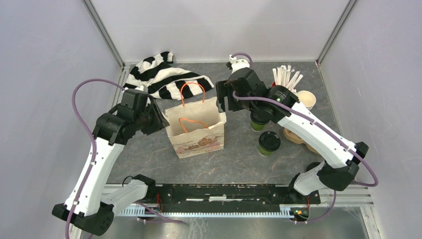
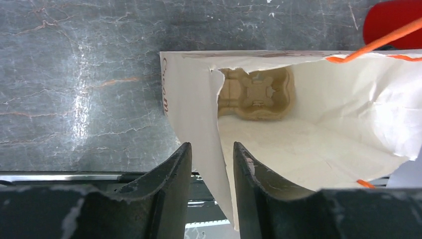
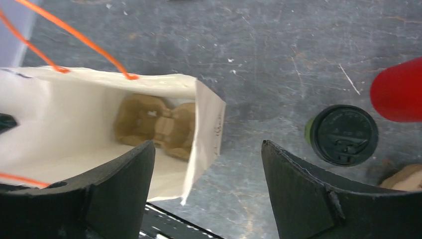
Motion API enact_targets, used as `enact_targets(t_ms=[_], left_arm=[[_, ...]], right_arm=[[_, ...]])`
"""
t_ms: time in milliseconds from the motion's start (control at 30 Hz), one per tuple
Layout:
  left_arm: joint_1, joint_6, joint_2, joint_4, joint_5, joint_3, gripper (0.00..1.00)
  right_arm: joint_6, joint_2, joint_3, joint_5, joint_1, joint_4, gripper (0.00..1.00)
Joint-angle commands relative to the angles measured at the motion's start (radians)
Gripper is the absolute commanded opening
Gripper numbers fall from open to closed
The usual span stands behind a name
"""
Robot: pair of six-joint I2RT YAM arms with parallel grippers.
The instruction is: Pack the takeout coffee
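Note:
A cream paper bag (image 1: pixel 196 134) with orange handles stands open mid-table, a brown cup carrier (image 2: pixel 256 94) lying on its bottom. My left gripper (image 2: pixel 212 145) is at the bag's left rim, open, with the paper wall loose between its fingers. My right gripper (image 3: pixel 207 144) hangs wide open over the bag's right rim and holds nothing. One takeout coffee (image 1: pixel 269 143), green with a black lid (image 3: pixel 343 134), stands right of the bag. The other takeout coffee (image 1: pixel 257 124) sits behind it, mostly hidden under my right arm.
A red cup (image 1: pixel 279 87) of white sticks and stacked lidless cups (image 1: pixel 306 99) stand at the back right. Another brown carrier (image 1: pixel 297 137) lies under the right arm. A black-and-white striped cloth (image 1: pixel 164 77) lies behind the bag.

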Motion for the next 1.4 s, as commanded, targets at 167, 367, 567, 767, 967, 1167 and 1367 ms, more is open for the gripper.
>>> enact_targets(t_ms=[167, 367, 567, 767, 967, 1167, 1367], left_arm=[[0.001, 0.053, 0.081, -0.003, -0.033, 0.047, 0.28], [0.002, 0.076, 0.118, 0.041, -0.043, 0.126, 0.03], [0.002, 0.153, 0.077, 0.228, -0.043, 0.185, 0.02], [0.001, 0.132, -0.185, 0.500, -0.062, -0.188, 0.02], [0.002, 0.018, -0.443, 0.639, 0.038, -0.546, 0.02], [0.002, -0.012, -0.462, 0.569, 0.027, -0.519, 0.02], [0.002, -0.055, -0.369, 0.487, -0.003, -0.361, 0.02]], right_arm=[[-0.149, 0.143, 0.002, -0.074, -0.034, 0.044, 0.75], [-0.227, 0.117, 0.011, -0.059, -0.037, 0.155, 0.28], [-0.308, 0.085, 0.059, -0.050, -0.043, 0.303, 0.00], [-0.423, -0.148, -0.446, -0.106, -0.039, 0.707, 0.00], [-0.400, -0.252, -0.778, -0.123, -0.039, 0.966, 0.00], [-0.340, -0.226, -0.707, -0.163, -0.034, 0.853, 0.00], [-0.259, -0.198, -0.537, -0.160, -0.027, 0.659, 0.02]])
